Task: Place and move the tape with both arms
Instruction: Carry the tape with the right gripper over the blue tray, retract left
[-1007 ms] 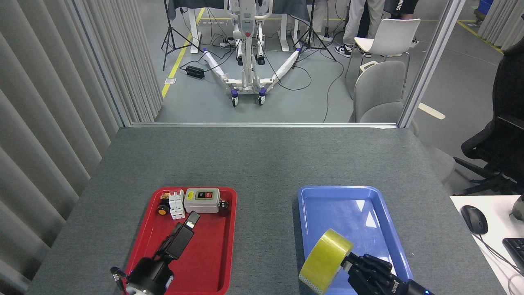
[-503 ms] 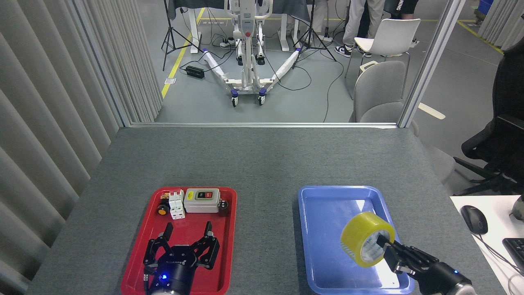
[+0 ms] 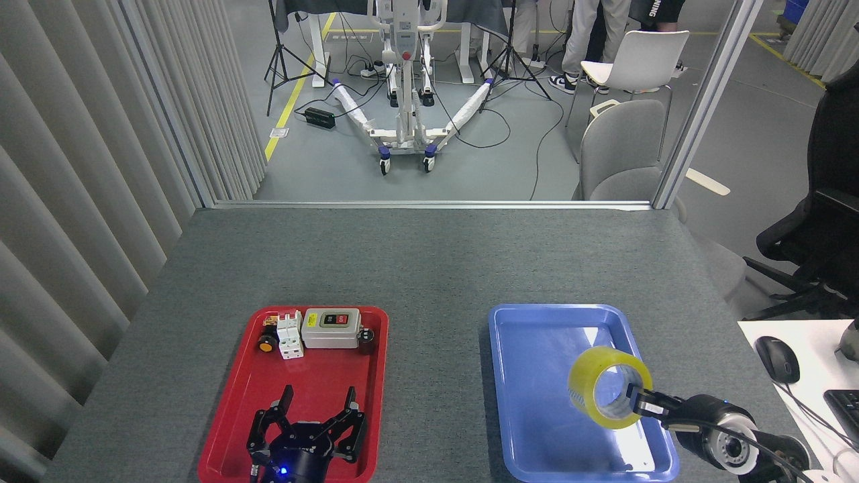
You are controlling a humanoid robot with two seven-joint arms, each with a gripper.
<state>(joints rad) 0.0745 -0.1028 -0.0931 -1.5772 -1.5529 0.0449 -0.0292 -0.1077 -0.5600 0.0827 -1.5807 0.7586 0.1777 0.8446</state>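
My right claw (image 3: 636, 397) is closed on the tape (image 3: 609, 387) above the blue tray (image 3: 537, 376); my left claw (image 3: 307, 429), left of this tray, is spread open and empty.

At the far top right, white letters "NING" (image 3: 656, 8) stand on a person's dark garment. Printing elsewhere is too small to read.

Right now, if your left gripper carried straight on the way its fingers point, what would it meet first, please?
The left gripper, open over the red tray, points up the tray toward the far end. It would probably meet the grey switch box first, or the white breaker beside it; its height above them is unclear.
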